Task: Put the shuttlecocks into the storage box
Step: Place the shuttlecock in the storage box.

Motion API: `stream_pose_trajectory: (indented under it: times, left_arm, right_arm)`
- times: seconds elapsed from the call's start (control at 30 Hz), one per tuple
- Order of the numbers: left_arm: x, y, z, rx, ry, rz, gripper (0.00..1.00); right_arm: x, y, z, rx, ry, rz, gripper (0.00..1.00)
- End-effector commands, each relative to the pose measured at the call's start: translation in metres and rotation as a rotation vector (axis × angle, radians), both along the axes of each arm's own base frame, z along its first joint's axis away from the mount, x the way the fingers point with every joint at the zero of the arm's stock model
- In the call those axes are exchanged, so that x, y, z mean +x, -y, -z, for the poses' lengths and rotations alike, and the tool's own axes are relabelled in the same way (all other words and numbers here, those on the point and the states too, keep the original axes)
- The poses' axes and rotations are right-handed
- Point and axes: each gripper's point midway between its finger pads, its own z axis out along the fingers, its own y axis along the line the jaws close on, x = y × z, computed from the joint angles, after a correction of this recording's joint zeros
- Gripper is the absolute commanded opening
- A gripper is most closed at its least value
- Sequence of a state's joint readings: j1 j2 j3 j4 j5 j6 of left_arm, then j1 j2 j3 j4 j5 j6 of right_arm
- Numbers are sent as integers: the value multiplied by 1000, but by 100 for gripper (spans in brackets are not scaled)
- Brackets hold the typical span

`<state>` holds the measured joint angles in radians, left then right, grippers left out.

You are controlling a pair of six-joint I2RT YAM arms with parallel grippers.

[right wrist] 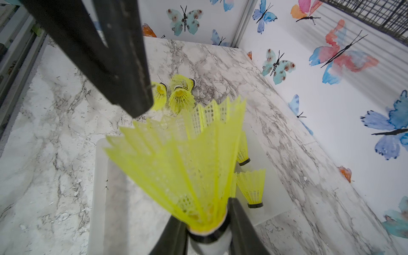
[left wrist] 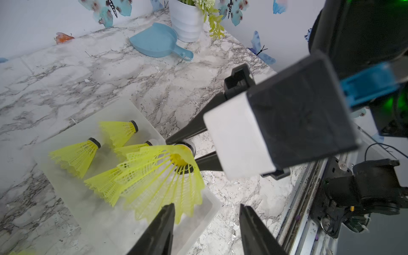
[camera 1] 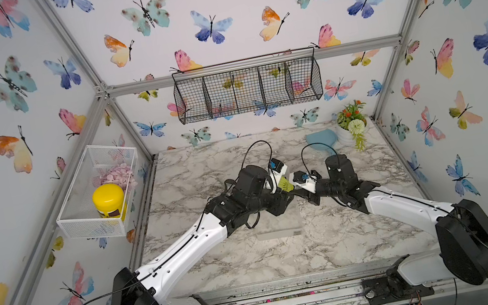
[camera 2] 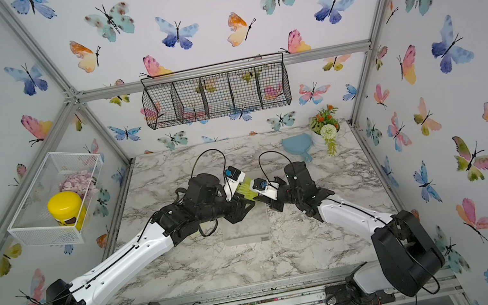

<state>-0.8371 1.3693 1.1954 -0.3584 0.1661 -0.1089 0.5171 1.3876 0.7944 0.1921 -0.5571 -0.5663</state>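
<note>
My right gripper [right wrist: 205, 220] is shut on the white tip and black band of a neon yellow shuttlecock [right wrist: 187, 165], holding it over the frosted storage box [right wrist: 123, 198]. In the left wrist view the same shuttlecock [left wrist: 163, 176] hangs above the storage box [left wrist: 92, 220], where several shuttlecocks [left wrist: 75, 156] lie. My left gripper [left wrist: 206, 212] is open, with its fingers just by the held skirt and nothing between them. Three more shuttlecocks [right wrist: 182, 100] lie on the marble past the box. In both top views the arms cover most of the box [camera 1: 279, 225] [camera 2: 246, 231].
A blue dustpan [left wrist: 159, 42] and a white potted plant [left wrist: 187, 19] stand at the back right of the table. A white mesh basket [camera 1: 97, 192] with a yellow jar hangs on the left wall. A black wire basket [camera 1: 248, 88] hangs on the back wall.
</note>
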Motion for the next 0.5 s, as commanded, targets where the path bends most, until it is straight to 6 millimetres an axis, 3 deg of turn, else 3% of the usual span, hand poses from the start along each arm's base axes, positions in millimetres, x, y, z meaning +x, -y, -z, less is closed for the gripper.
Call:
stream_pose_trajectory:
  times: [0.0, 0.13, 0.3, 0.43, 0.47]
  left_arm:
    - [9, 4, 1, 8, 50, -5, 45]
    - [11, 9, 9, 13, 36, 6, 31]
    - [11, 16, 17, 10, 15, 25, 25]
    - [18, 13, 20, 19, 14, -19, 1]
    - [19, 13, 20, 20, 14, -29, 0]
  right_arm:
    - [-2, -5, -7, 15, -24, -15, 27]
    - [-3, -5, -7, 15, -30, -20, 27]
    - [-4, -5, -7, 13, -34, -19, 28]
    - [-3, -4, -6, 8, -36, -11, 31]
    - [-3, -3, -5, 6, -36, -5, 32]
